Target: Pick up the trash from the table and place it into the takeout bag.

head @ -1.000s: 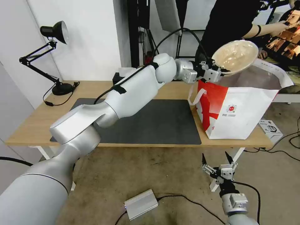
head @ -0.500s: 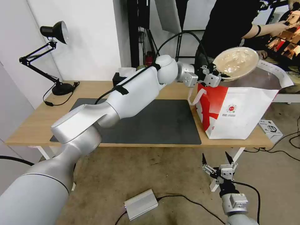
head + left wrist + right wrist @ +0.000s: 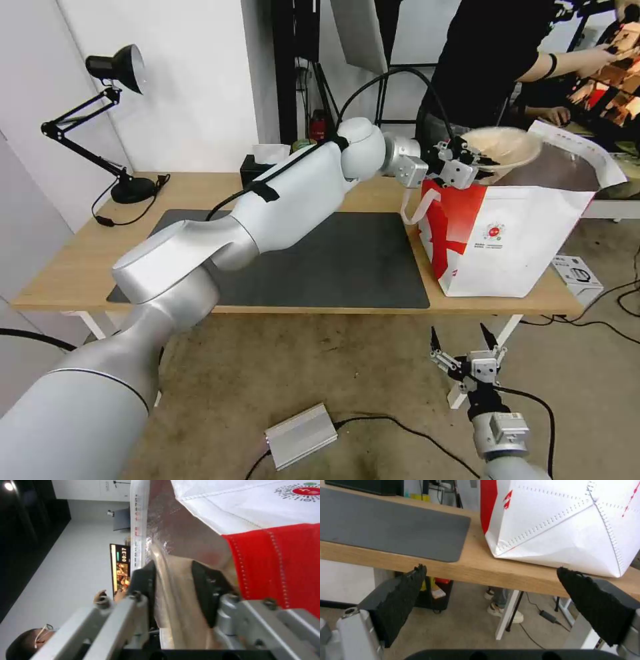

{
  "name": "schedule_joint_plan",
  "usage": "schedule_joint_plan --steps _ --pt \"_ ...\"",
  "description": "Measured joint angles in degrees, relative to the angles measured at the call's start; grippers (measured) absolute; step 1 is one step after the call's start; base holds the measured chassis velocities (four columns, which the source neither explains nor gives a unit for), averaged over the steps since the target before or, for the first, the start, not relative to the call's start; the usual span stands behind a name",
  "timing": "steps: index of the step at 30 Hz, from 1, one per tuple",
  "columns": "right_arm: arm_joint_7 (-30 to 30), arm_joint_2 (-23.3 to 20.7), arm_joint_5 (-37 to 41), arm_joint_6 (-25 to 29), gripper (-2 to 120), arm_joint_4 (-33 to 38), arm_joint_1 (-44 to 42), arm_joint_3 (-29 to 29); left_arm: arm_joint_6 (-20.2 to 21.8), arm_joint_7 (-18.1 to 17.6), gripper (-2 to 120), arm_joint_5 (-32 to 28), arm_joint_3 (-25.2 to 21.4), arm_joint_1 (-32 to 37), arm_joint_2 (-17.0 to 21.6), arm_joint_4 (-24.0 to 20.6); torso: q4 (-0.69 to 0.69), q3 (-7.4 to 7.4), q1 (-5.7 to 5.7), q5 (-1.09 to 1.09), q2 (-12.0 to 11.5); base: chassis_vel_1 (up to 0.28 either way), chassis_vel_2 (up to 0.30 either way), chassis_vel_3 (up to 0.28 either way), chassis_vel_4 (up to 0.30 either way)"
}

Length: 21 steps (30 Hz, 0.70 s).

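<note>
The left gripper (image 3: 475,162) opens and releases the rim of the tan paper-pulp bowl (image 3: 503,145), letting it drop into the open mouth of the large boxy white takeout bag with a red side panel (image 3: 513,233). The left arm reaches fully across the long light-wood table (image 3: 67,267), wrist level with the bag's rim. The right gripper (image 3: 465,341) hangs parked below the table edge, fingers spread wide and empty.
</note>
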Motion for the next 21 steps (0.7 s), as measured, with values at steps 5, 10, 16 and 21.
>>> schedule_joint_plan --steps 5,10,16,21 --pt "0.0 0.0 0.0 0.0 100 0.1 0.1 -0.1 0.0 -0.1 56 -0.4 0.2 -0.4 0.0 -0.1 0.0 0.0 0.0 0.0 0.0 0.0 0.0 0.0 0.0" --pt "0.0 0.0 0.0 0.0 100 0.2 0.1 -0.1 0.0 -0.1 75 -1.1 0.6 -0.9 -0.1 -0.3 0.0 0.0 0.0 0.0 0.0 0.0 0.0 0.0 0.0" --pt "0.0 0.0 -0.1 0.0 100 0.2 0.2 -0.1 0.0 -0.2 97 -2.4 0.7 -1.4 0.1 -1.0 0.0 0.0 0.0 0.0 0.0 0.0 0.0 0.0 0.0" --pt "0.0 0.1 -0.1 0.0 100 0.2 0.3 -0.1 0.3 -0.2 100 -4.9 1.3 -1.9 0.4 -1.9 0.0 0.0 0.0 0.0 0.0 0.0 0.0 0.0 0.0"
